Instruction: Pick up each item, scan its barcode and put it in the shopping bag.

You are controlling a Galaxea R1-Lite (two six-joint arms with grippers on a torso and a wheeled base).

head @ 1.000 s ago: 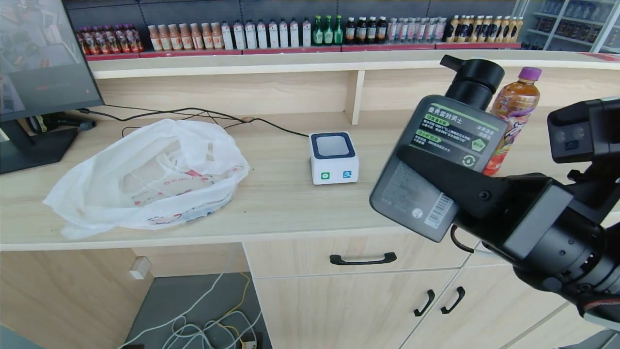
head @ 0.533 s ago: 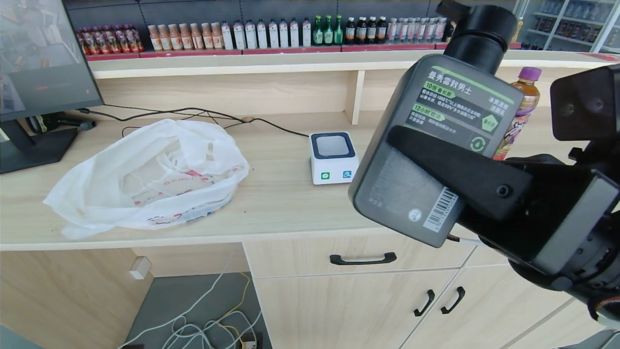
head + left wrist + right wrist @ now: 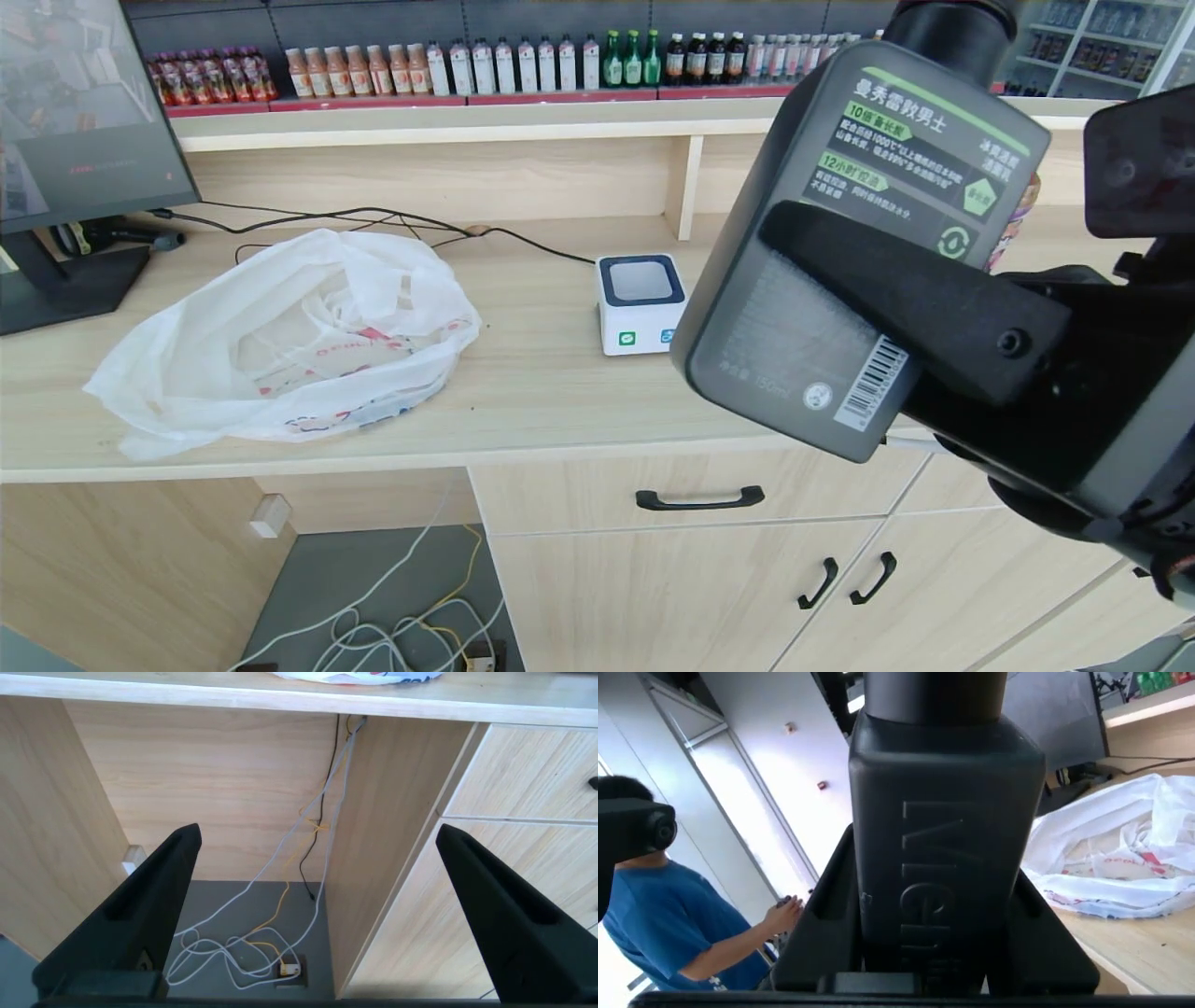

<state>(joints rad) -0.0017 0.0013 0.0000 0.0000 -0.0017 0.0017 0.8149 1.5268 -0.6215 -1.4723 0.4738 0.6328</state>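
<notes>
**A:** What's nearest?

**B:** The right claw (image 3: 803, 252). It's clamped on a dark grey pump bottle (image 3: 887, 159), one finger (image 3: 915, 299) lying across the labelled face. In the right wrist view the fingers press on both sides of the bottle.

**A:** Where is the bottle?

**B:** In the air, off the bench (image 3: 560, 392), over its right part. It's tilted, with the pump head up and away. The barcode (image 3: 873, 383) sits at the low corner, facing the head camera. From that camera, the bottle's edge covers the right side of the scanner (image 3: 642, 303).

**A:** And the left claw (image 3: 318, 835)?

**B:** Out past the bench's front edge, higher than the bench top. Its fingers are spread wide with nothing between them. It faces the open space under the bench, where cables (image 3: 252, 952) lie on the floor.

**A:** What's on the bench?

**B:** The white shopping bag (image 3: 289, 336) lies slumped on the left part, mouth open, with something pale inside. The scanner stands to its right, well apart, window up. A sliver of an orange drink bottle (image 3: 1016, 219) shows just behind the grey one.

**A:** Farther back?

**B:** A monitor (image 3: 84, 103) stands at the far left, with black cords running along the back of the bench. Beyond that is a shelf with a row of drinks (image 3: 560, 65).
</notes>
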